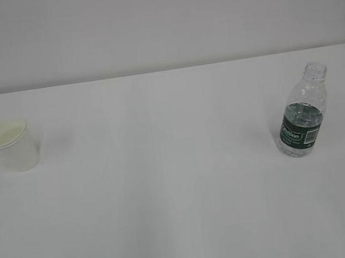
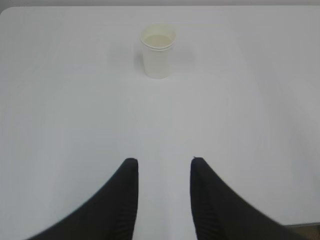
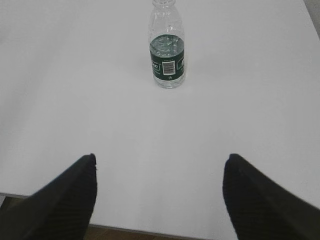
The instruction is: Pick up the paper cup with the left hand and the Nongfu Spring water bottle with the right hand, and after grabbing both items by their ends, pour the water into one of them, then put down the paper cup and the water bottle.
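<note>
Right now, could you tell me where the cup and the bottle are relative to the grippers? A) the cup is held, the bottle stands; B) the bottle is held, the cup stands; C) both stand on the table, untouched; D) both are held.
C: the cup and the bottle stand upright on the table, each well ahead of its empty gripper, left and right.

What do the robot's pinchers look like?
Only the fingers show. The left gripper has two black fingers with fine ribbed lines and rounded tips. The right gripper has the same black, ribbed, tapering fingers. No cables or markings are visible.
</note>
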`<state>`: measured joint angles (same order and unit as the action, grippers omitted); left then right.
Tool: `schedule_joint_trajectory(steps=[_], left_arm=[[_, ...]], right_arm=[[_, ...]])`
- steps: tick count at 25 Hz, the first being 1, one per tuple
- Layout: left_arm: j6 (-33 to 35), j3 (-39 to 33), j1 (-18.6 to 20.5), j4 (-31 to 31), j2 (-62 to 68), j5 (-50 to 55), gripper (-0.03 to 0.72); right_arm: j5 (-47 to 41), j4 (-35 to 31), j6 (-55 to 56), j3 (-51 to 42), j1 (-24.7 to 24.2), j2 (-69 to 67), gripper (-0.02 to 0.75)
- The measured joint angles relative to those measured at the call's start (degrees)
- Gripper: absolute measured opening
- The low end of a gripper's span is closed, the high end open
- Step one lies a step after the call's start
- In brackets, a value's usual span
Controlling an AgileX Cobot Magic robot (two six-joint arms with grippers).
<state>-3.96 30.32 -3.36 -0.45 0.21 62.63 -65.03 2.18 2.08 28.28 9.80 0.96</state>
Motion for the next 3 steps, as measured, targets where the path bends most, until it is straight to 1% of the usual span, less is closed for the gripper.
schedule_joint_trajectory(steps=[3], left_arm=[[0.00,0.00,0.00,0.00,0.00,0.00,0.245]], right_arm=[[0.00,0.00,0.00,0.00,0.00,0.00,0.587]])
